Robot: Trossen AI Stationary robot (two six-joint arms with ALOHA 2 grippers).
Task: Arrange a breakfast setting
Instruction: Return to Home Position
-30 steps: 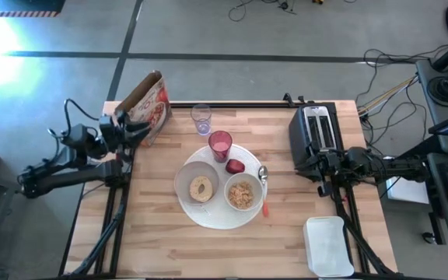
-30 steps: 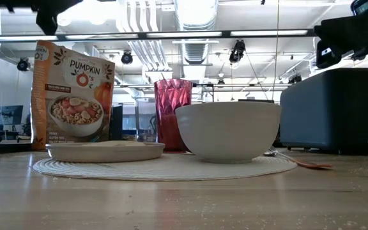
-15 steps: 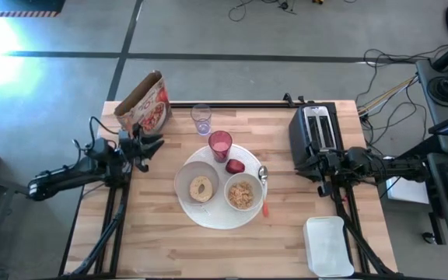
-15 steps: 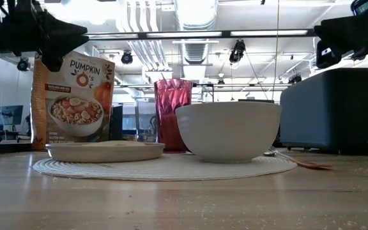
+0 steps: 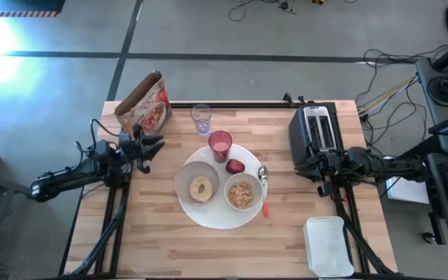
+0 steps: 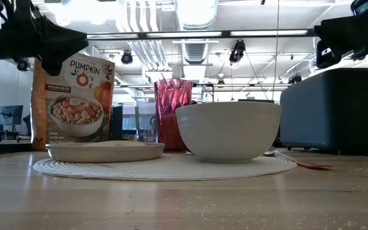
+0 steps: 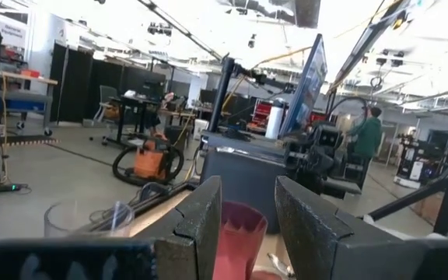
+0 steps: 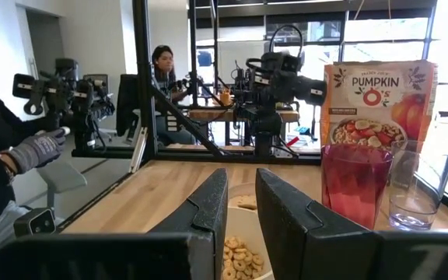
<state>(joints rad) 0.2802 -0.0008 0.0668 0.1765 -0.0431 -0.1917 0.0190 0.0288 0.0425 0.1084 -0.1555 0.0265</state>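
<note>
High view: you've got the setting mid-desk (image 5: 169, 245) on a round white mat (image 5: 208, 218). Bagel (image 5: 201, 187) in one bowl (image 5: 185, 179), cereal (image 5: 242, 195) in the second bowl (image 5: 227, 189), pink tumbler (image 5: 220, 145) and red apple (image 5: 235, 166) behind them, orange-handled spoon (image 5: 264, 190) at the mat's right edge. Left hand (image 5: 146, 148) is at the desk's left edge, right hand (image 5: 316, 166) by the toaster (image 5: 316, 128).
Low view: tumbler upright, bowls level.
Left wrist view: fingers (image 7: 201, 225) narrowly parted, empty.
Right wrist view: narrower gap, nearly shut, nothing held.
</note>
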